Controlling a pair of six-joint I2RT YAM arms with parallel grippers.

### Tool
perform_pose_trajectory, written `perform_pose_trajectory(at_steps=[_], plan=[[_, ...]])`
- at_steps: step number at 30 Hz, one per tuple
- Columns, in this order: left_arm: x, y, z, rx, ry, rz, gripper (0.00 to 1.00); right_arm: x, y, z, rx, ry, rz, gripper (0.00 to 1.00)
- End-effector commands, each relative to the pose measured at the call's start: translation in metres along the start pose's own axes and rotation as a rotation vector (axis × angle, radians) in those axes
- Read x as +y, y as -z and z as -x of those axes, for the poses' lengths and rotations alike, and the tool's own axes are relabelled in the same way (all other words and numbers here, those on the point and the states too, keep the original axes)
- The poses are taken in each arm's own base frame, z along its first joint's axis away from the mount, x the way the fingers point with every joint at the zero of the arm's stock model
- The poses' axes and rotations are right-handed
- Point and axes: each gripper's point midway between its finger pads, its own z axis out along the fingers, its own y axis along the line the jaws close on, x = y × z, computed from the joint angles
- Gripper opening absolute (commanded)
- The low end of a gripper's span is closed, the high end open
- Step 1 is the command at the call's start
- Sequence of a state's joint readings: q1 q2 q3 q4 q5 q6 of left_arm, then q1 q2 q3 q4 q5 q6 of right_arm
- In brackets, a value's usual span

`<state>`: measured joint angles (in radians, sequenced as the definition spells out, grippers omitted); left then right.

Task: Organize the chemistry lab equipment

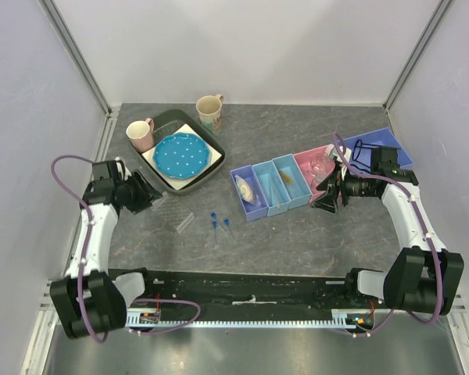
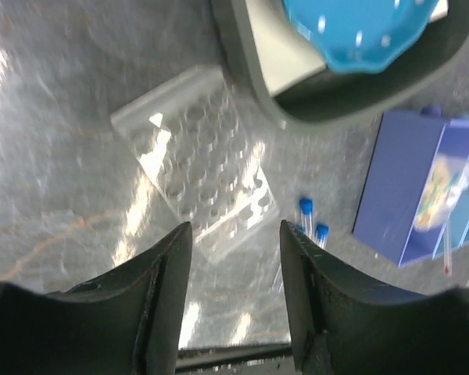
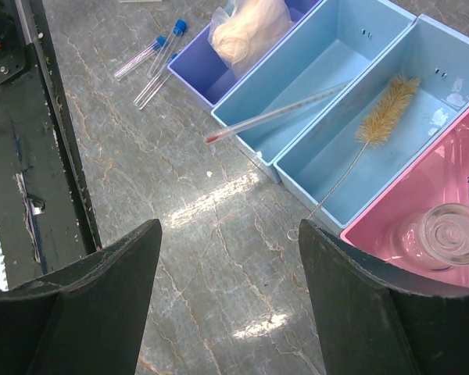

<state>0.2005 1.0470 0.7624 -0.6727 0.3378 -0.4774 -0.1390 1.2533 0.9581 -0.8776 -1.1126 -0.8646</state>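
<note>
Clear plastic rack (image 2: 199, 162) (round wells)

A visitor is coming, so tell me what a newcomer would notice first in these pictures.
The bright blue dotted plate sits in the grey tray at the far left. A row of purple, blue and pink bins stands centre-right, and blue-capped test tubes lie loose on the table near a clear rack.

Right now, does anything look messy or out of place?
Yes. Blue-capped test tubes lie loose on the table, outside the clear rack nearby. A thin rod also pokes over the edge of its light blue bin.
</note>
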Motion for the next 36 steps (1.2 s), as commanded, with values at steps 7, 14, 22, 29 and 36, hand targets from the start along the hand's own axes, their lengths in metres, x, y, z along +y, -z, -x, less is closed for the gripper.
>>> perform_pose_trajectory(at_steps=[7,14,22,29,36], plan=[[0.023,-0.057,0.090,-0.098,0.018,0.104,0.37,0.000,0.003,0.019,-0.036,0.089,0.005,0.79],[0.047,-0.088,0.075,0.002,0.098,0.172,0.24,-0.002,0.002,0.017,-0.030,0.080,0.005,0.79],[0.047,-0.091,0.026,0.118,0.213,0.126,0.17,-0.002,0.002,0.018,-0.033,0.083,0.007,0.79],[0.034,-0.064,-0.001,0.083,0.299,0.054,0.17,0.000,0.002,0.019,-0.038,0.088,0.010,0.79],[0.019,-0.024,0.000,-0.044,0.266,0.001,0.19,0.002,0.002,0.016,-0.035,0.098,0.019,0.79]])
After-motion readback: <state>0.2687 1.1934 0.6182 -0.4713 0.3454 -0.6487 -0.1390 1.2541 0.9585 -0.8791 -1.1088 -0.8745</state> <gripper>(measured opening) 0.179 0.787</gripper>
